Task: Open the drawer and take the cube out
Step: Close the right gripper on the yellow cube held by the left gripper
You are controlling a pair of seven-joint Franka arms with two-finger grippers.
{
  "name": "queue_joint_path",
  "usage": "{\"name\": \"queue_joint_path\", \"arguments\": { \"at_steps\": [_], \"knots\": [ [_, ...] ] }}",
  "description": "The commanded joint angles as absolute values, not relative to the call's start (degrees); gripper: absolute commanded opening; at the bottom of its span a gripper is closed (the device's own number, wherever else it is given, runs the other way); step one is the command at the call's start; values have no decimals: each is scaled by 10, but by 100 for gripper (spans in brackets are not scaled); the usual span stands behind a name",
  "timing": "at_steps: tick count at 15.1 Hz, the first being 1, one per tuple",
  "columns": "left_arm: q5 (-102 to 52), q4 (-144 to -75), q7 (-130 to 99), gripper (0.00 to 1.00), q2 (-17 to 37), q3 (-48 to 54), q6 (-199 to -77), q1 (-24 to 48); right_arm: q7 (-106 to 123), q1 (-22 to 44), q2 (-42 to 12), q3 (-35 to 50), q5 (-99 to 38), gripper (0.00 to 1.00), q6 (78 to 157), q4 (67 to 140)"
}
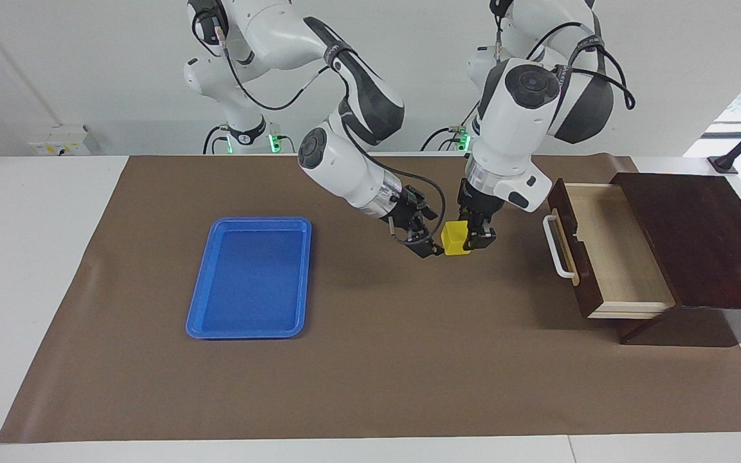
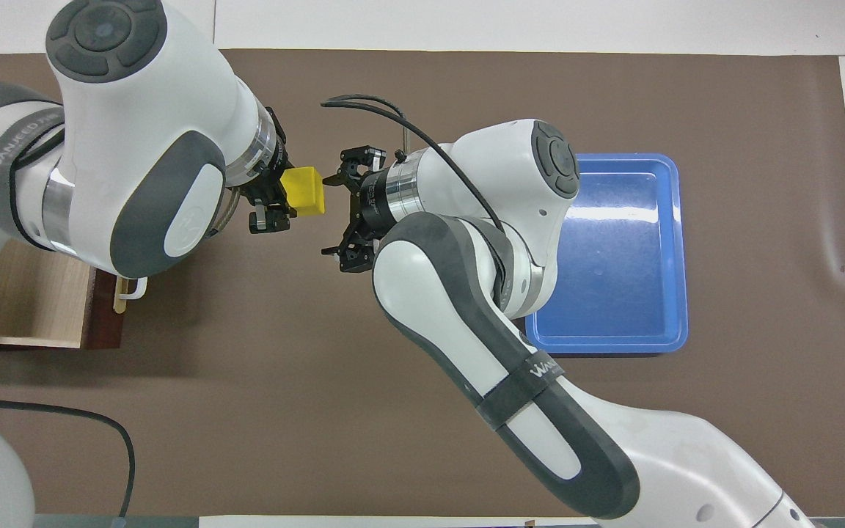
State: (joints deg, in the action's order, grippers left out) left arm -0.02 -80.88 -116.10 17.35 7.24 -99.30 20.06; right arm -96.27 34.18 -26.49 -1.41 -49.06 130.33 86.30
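Note:
The drawer [image 1: 621, 257] stands pulled open at the left arm's end of the table, its pale wood inside bare and its white handle [image 1: 557, 247] facing the table's middle. The overhead view shows only a corner of it [image 2: 34, 301] under the left arm. My left gripper [image 1: 473, 238] [image 2: 281, 199] is shut on the yellow cube [image 1: 455, 238] [image 2: 305, 191] and holds it in the air over the brown mat, beside the drawer's front. My right gripper [image 1: 431, 228] [image 2: 334, 216] is open, level with the cube, its fingertips right at the cube's free side.
A flat blue tray [image 1: 216, 321] [image 2: 679, 242] lies on the brown mat [image 1: 377, 373] toward the right arm's end of the table. The dark brown cabinet [image 1: 698, 238] that houses the drawer sits at the mat's edge.

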Motion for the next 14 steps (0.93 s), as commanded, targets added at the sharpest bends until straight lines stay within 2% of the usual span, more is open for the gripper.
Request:
{"name": "queue_joint_path", "arguments": {
  "at_steps": [1,4,6,14],
  "knots": [
    [-9,-811,-1171,0,174,64,-1001,215,-985,339,-281,-11,-476,100,1289,833],
    [-9,-811,-1171,0,174,64,-1001,215,-977,310,-288,-11,-475,100,1291,827],
    [-9,-811,-1171,0,174,64,-1001,216,-982,313,-299,-11,-476,100,1288,799],
    [-9,-811,-1171,0,174,64,-1002,216,-983,346,-297,-11,-468,100,1291,799]
  ]
}}
